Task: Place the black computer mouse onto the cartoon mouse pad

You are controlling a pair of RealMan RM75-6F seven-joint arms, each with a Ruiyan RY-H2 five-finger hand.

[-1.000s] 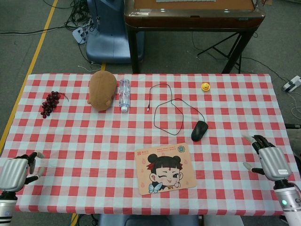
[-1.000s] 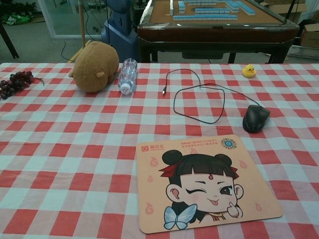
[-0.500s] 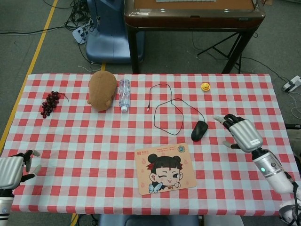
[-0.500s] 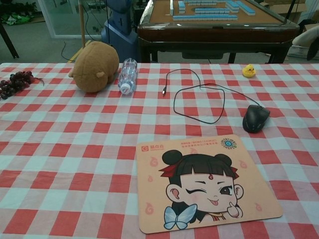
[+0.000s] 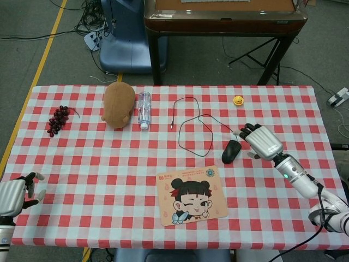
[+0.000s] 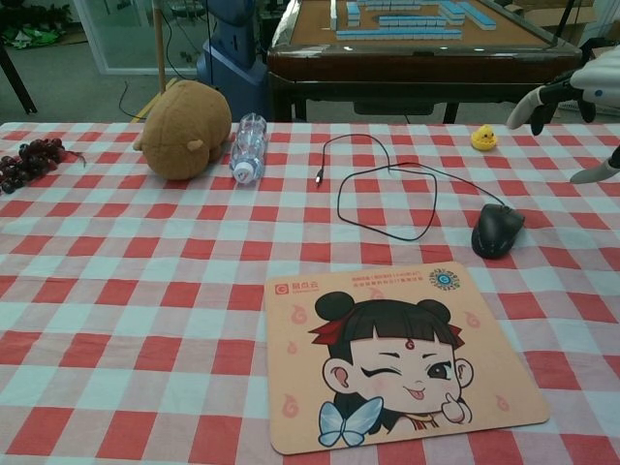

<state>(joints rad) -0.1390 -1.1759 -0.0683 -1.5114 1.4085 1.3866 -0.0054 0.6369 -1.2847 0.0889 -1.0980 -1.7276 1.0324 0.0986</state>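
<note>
While the mouse lies untouched, the robot's approach matters most.
Left hand (image 5: 13, 194): idle at the near table edge, fingers apart, empty.
Cartoon mouse pad (image 5: 192, 195): orange, winking girl printed; top logo text too small to read.
Black computer mouse (image 5: 232, 150): on the checked cloth just beyond the pad's right corner.
Right hand (image 5: 260, 140): spread, empty, just beside the mouse; best lowered squarely over its body, minding the trailing black cable (image 5: 193, 131).

A red-and-white checked cloth (image 5: 109, 164) covers the bench. On it, a bunch of dark grapes (image 5: 58, 119) lies near the far left edge. A brown plush toy (image 5: 119, 103) sits just beside a clear plastic bottle (image 5: 144, 109) lying on its side. A small yellow rubber duck (image 5: 238, 100) stands toward the far right.
</note>
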